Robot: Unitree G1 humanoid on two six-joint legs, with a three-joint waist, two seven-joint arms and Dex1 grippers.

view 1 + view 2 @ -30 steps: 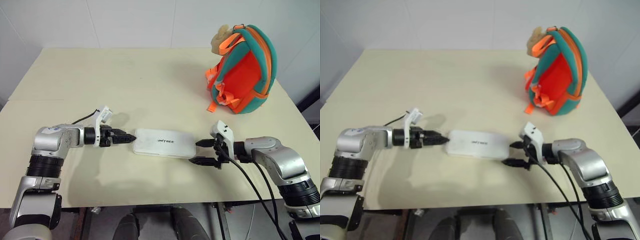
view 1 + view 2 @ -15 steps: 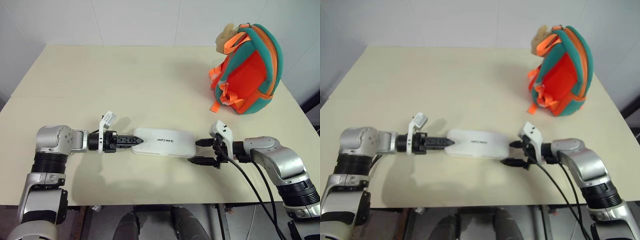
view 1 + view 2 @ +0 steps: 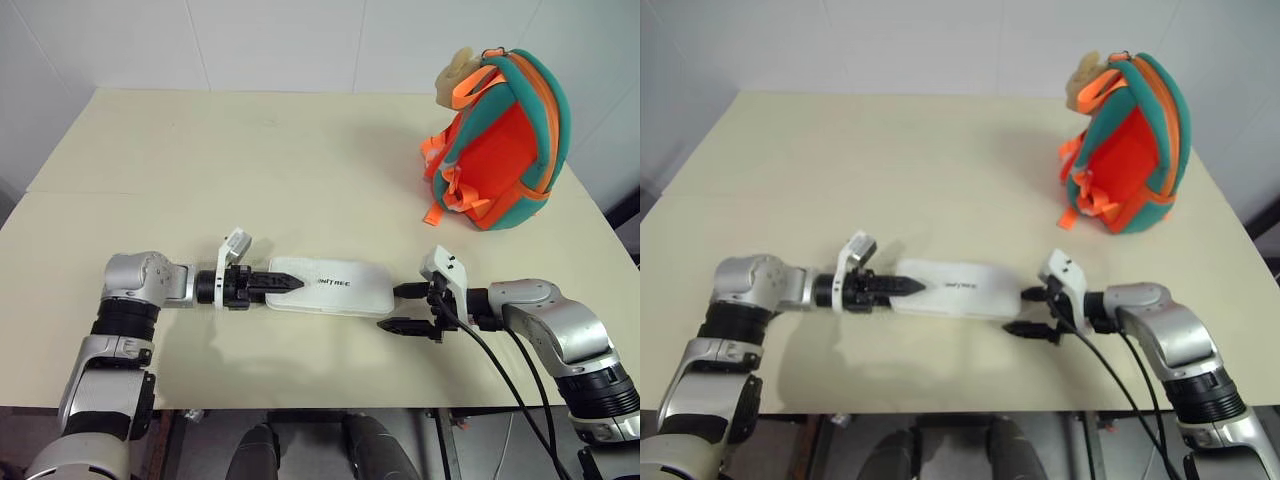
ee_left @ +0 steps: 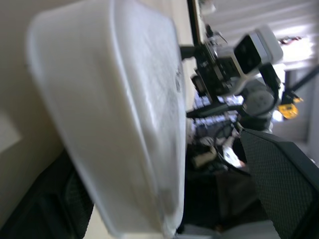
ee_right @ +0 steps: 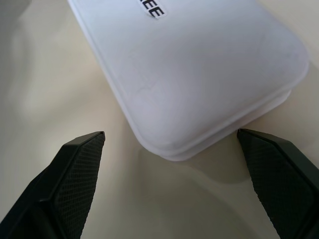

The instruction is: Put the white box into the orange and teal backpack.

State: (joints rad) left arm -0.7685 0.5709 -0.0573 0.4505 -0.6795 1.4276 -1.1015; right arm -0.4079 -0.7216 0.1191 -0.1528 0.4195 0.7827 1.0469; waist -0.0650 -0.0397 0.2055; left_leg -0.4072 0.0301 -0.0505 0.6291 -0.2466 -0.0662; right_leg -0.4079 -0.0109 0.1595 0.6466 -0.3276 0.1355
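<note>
The flat white rectangular plastic box with rounded corners (image 3: 332, 286) lies on the pale beige table top (image 3: 250, 170), near my edge of it, its dark lettering facing up. My left gripper (image 3: 285, 284) points along the table toward my right and sits at the box's left end, its black fingers reaching over that end; in the left wrist view the box (image 4: 119, 114) looms right in front of the camera with one dark finger (image 4: 279, 179) off to the side, so the jaws stand spread on either side of it. My right gripper (image 3: 404, 308) waits at the box's right end, fingers (image 5: 75, 174) wide apart and not touching it (the box's rounded corner (image 5: 199, 74) sits just short of the gap between them). The small orange backpack with teal edging (image 3: 497, 140) stands upright at the far right of the table, well apart from the box, with a beige plush toy (image 3: 455, 72) at its top.
</note>
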